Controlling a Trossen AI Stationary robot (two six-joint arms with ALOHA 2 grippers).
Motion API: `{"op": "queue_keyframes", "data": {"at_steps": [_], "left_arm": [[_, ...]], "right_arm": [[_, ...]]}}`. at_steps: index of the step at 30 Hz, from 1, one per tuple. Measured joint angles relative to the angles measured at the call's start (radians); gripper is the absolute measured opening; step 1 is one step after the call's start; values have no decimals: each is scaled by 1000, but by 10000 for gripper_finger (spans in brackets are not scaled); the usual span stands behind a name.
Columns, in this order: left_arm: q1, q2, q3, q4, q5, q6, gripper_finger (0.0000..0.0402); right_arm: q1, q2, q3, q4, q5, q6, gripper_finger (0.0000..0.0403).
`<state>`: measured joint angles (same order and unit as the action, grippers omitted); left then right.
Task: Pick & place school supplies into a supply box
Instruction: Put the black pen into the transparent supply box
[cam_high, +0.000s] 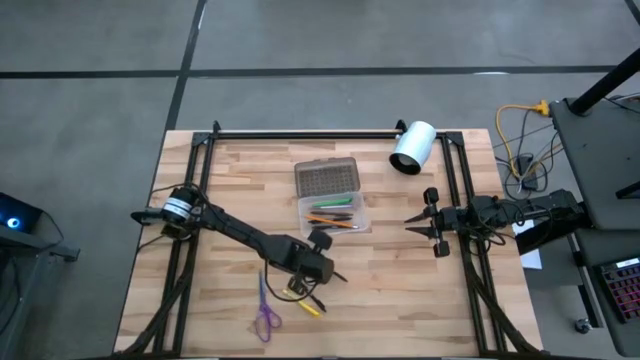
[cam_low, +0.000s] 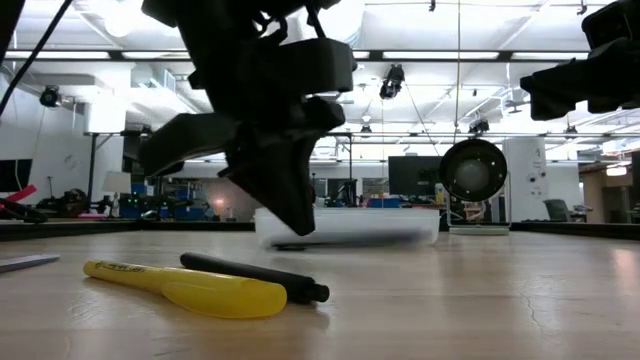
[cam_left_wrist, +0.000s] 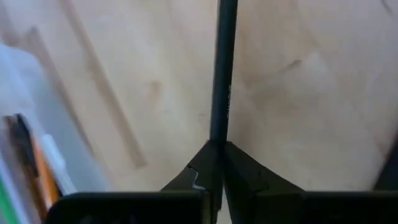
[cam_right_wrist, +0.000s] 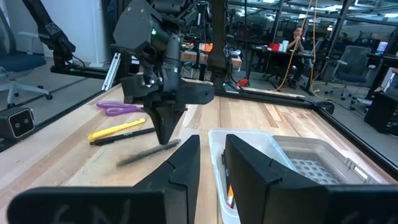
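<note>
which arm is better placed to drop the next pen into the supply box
The left. Its gripper is already shut on a black pen just beside the supply box, while the right gripper waits open at the box's other side, holding nothing.

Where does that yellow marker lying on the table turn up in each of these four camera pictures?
High view: yellow marker near the front edge, just beyond the left gripper, right of the purple scissors.
Low view: lying in the foreground, a black pen behind it.
Left wrist view: not in it.
Right wrist view: mid-left, near the scissors.
Shared landmark: the black pen alongside it.
</note>
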<state>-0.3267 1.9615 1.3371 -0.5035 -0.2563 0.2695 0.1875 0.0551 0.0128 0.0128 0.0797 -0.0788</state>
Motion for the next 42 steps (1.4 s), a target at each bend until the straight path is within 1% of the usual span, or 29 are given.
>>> {"op": "queue_keyframes", "data": {"at_steps": [2, 10, 17, 21, 22, 25, 29, 34, 37, 42], "left_arm": [[0, -1, 4, 4, -14, -1, 4], [-5, -2, 5, 7, -14, -1, 3], [-15, -2, 20, -6, -4, 7, 1], [-16, -4, 54, -10, 63, 9, 0], [-16, -4, 61, -12, 67, 10, 1], [-13, -4, 84, -59, 69, 9, 14], [-7, -4, 108, -126, 77, 10, 53], [9, -4, 118, -128, 150, 34, 99], [27, -4, 118, -129, 221, 36, 108], [52, -4, 117, -128, 229, 36, 109]], "right_arm": [[0, 0, 0, 0, 0, 0, 71], [0, 0, 0, 0, 0, 0, 82], [0, 0, 0, 0, 0, 0, 74], [0, 0, 0, 0, 0, 0, 68], [0, 0, 0, 0, 0, 0, 68], [0, 0, 0, 0, 0, 0, 70], [0, 0, 0, 0, 0, 0, 76], [0, 0, 0, 0, 0, 0, 82], [0, 0, 0, 0, 0, 0, 84], [0, 0, 0, 0, 0, 0, 79]]}}
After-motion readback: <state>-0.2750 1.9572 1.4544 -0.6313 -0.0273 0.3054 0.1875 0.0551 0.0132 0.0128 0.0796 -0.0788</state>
